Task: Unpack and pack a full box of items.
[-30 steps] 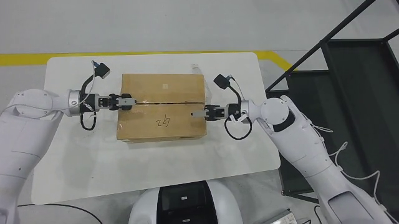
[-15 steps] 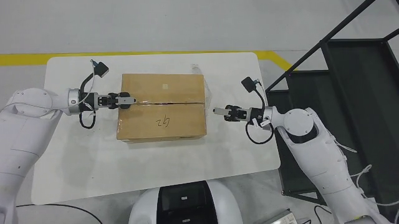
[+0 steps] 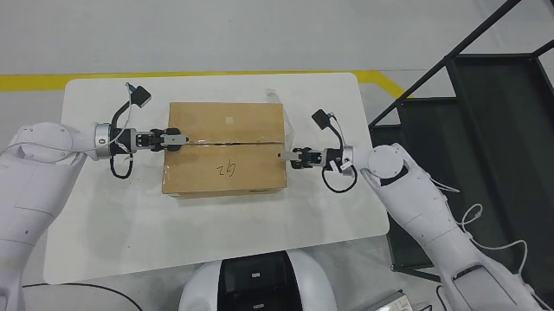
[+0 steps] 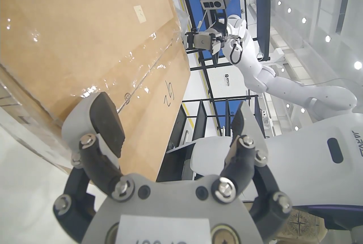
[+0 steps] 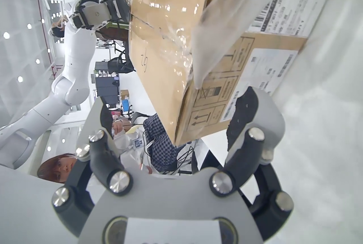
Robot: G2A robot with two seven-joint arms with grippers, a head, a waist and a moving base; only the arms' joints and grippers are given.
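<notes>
Item 1, left gripper [image 4: 173,123]: fingers [image 4: 107,122] were spread wide and held nothing. One dark pad lay over the left end of the box [image 3: 227,148], just beside the taped seam [image 3: 227,142]. The other pad hung clear of the cardboard. Whether the near pad touched the lid could not be told. The left arm was stretched level across the left part of the table [image 3: 104,224], wrist in line with the seam, elbow out toward the table's edge.

Item 2, right gripper [image 3: 283,156]: fingers [image 5: 246,107] were likewise parted wide and empty, at the box's right end near the seam. A loose strip of clear tape [image 5: 227,10] stood off that end, beyond the fingertips and ungripped. The right arm reached in level from the table's right side, forearm angled slightly toward the front edge, elbow bent beyond the table.

Item 3, box: brown cardboard, closed, flaps meeting at the seam under clear tape. It sat flat at the table's middle, between the two grippers. White labels [image 5: 272,63] were on its right end and a handwritten mark [image 3: 227,169] on the lid.
</notes>
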